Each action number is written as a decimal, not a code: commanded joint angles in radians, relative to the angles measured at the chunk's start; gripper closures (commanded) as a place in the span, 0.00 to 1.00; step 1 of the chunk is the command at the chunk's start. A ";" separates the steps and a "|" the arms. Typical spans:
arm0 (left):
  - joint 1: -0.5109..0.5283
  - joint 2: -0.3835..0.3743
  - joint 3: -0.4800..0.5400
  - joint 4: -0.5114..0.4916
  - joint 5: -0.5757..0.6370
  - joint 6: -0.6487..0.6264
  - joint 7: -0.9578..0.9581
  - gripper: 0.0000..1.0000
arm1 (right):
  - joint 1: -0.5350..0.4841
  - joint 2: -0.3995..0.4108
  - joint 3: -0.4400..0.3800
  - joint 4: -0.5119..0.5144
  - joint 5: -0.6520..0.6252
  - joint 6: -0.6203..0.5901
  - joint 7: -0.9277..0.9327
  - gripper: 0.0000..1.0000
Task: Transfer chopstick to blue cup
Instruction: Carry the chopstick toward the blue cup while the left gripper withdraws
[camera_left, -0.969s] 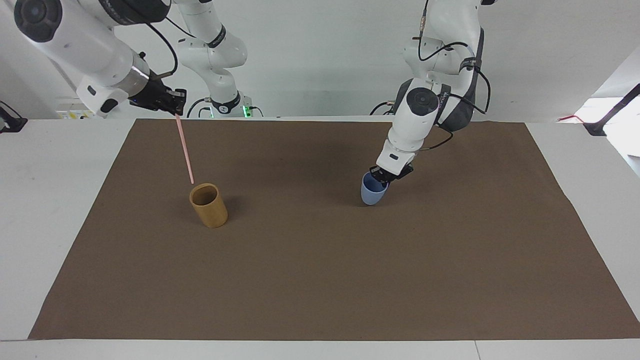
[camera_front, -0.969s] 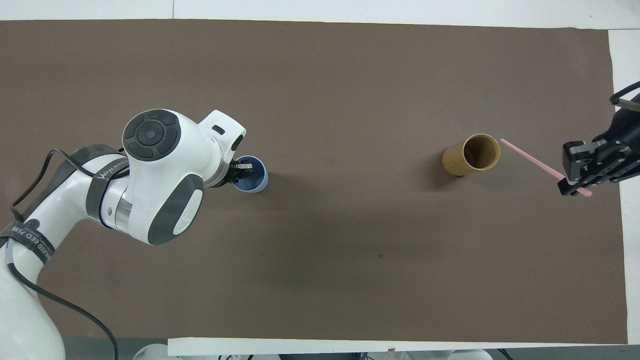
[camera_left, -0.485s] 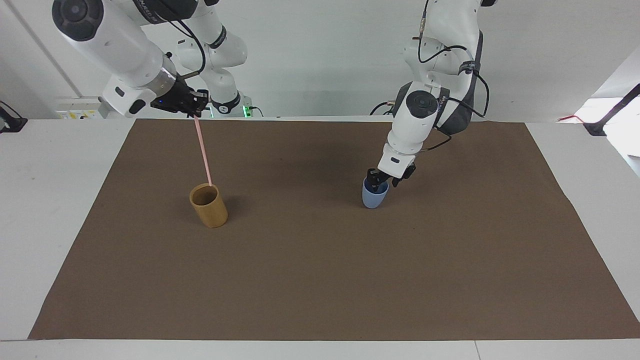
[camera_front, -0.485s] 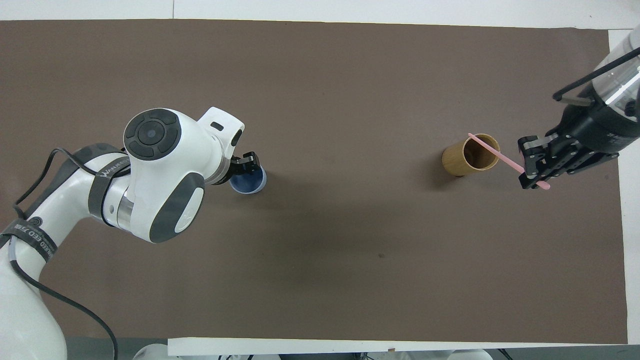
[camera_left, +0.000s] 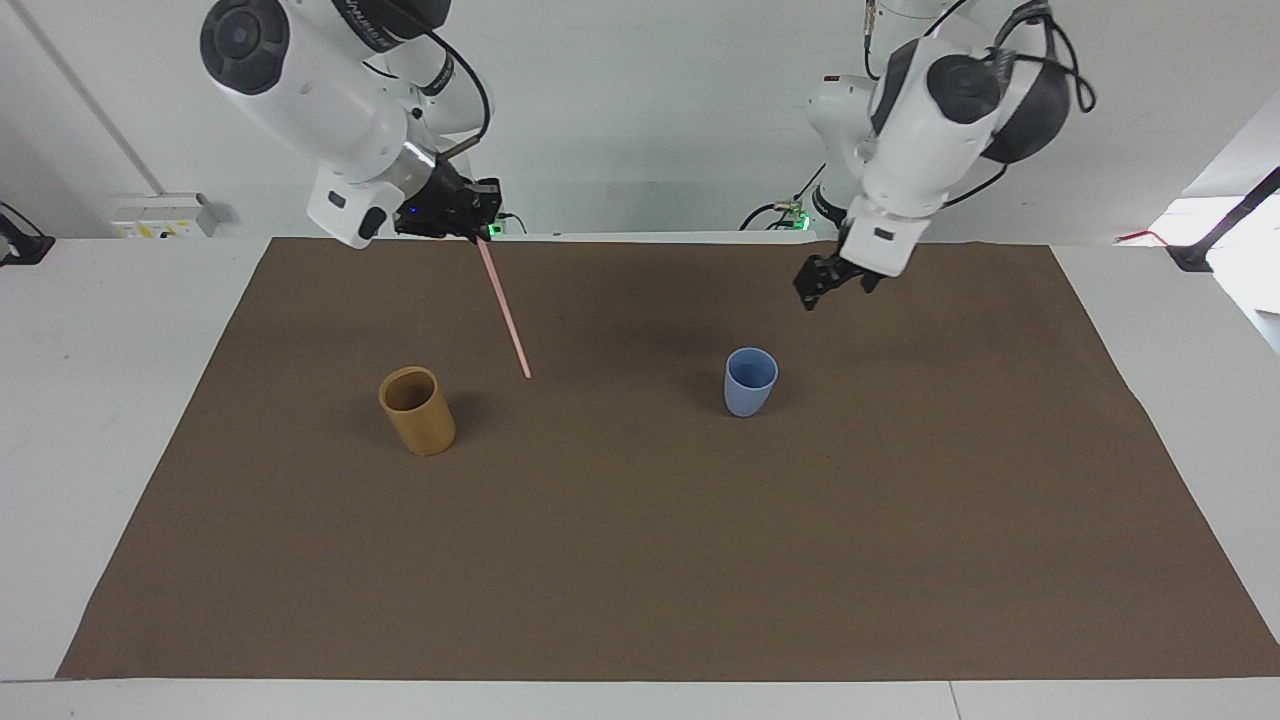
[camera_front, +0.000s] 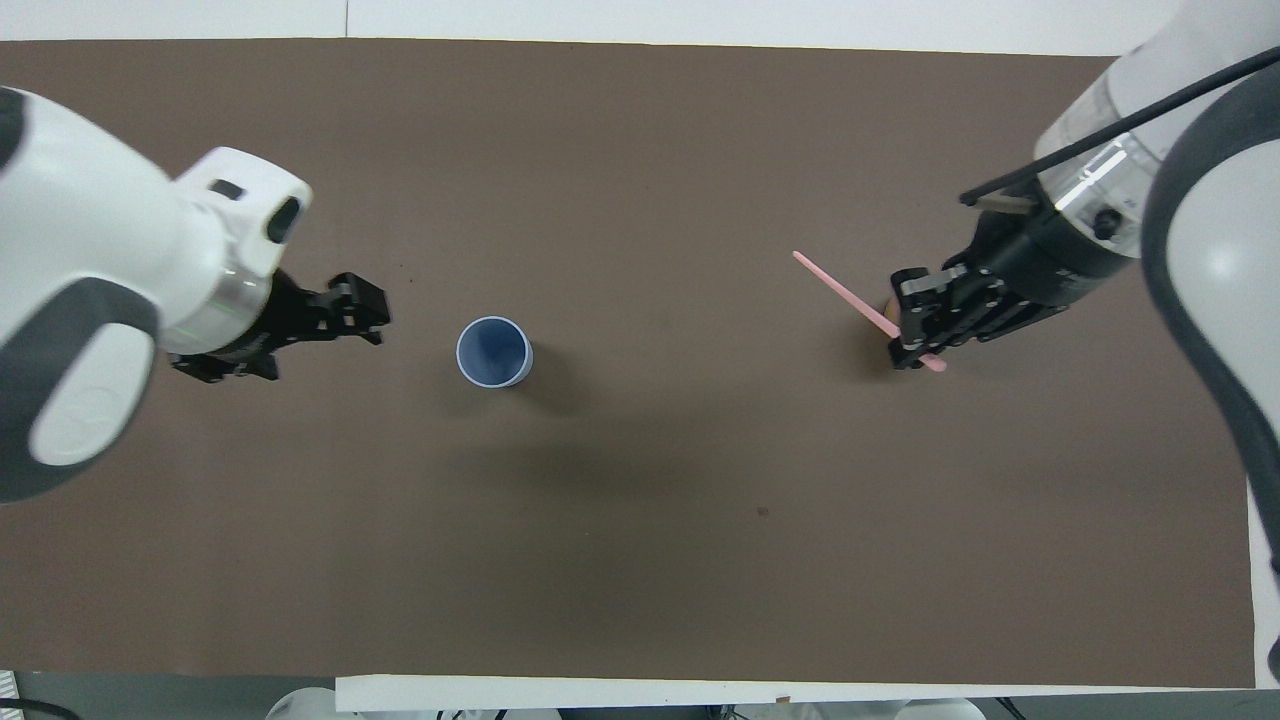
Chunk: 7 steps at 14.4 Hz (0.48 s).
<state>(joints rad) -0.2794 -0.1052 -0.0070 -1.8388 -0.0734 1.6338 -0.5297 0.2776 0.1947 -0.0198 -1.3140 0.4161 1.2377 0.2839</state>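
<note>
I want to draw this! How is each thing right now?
Chopstick: slanted, up in the air, held at its top end.
Blue cup: upright, empty, untouched.
Tan cup: upright, nothing sticking out.
Right gripper: shut on the chopstick.
Left gripper: raised above the brown mat near the blue cup, holding nothing.

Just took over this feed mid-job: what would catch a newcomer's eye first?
The pink chopstick hangs slanted from the right tool, up in the air over the brown mat between the tan cup and the blue cup. The blue cup stands upright and alone, with the left tool raised clear of it.
</note>
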 joint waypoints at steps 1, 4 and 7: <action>0.136 -0.021 0.001 -0.002 0.053 -0.012 0.200 0.00 | 0.116 0.018 0.000 -0.030 0.114 0.138 0.227 1.00; 0.316 -0.008 0.002 0.029 0.066 0.012 0.527 0.00 | 0.245 0.061 0.001 -0.028 0.196 0.303 0.456 1.00; 0.361 0.002 0.002 0.027 0.069 0.055 0.654 0.00 | 0.317 0.074 0.001 -0.095 0.284 0.513 0.583 1.00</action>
<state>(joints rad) 0.0714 -0.1208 0.0120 -1.8246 -0.0200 1.6657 0.0795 0.5809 0.2708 -0.0127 -1.3533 0.6226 1.6492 0.8114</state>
